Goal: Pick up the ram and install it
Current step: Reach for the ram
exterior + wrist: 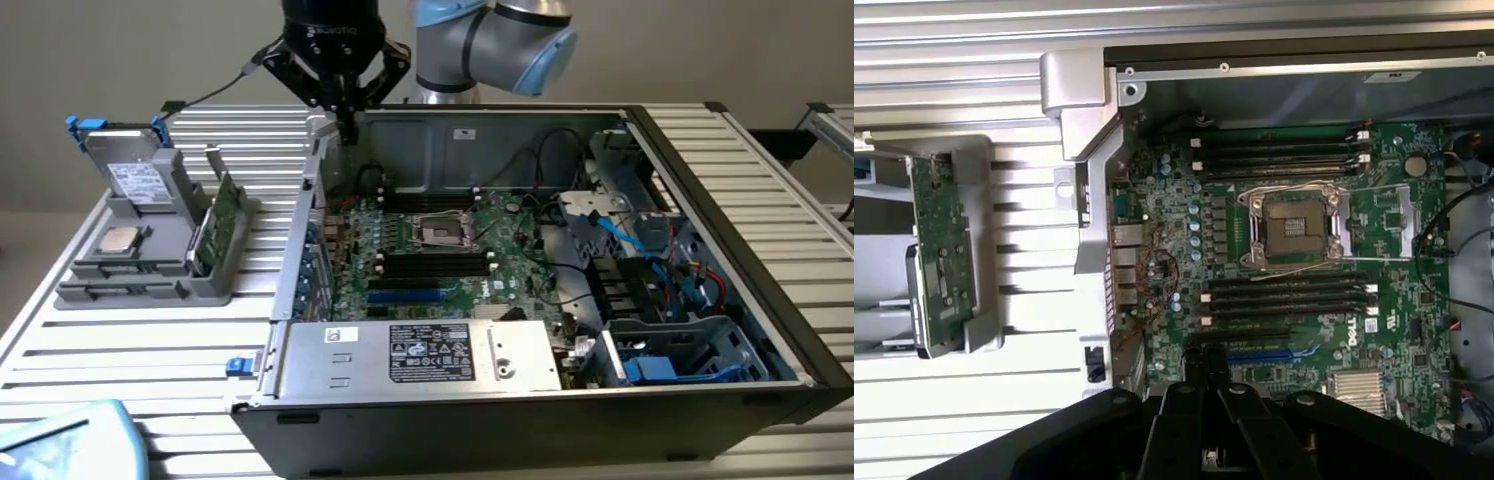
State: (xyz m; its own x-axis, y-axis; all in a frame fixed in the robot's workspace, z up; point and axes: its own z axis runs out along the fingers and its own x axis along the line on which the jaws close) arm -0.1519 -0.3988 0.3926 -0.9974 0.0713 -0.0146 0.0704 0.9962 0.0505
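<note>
End effector (344, 112): black, fingers shut, empty; over rear corner of open grey PC case (534, 430). Ram, thin dark-green stick (118, 290): prob. in front slot of grey holder (200, 285), exterior view's left. Light, stiff, fragile; grip flat faces mid-length.

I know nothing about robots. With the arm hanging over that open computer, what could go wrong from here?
1. The gripper, shut, hangs just above the rear corner of the computer case. If it comes down there, it might clip that metal edge.
2. The open processor socket lies between the banks of black memory slots. A slip near the slots could hit the socket and damage it.
</note>
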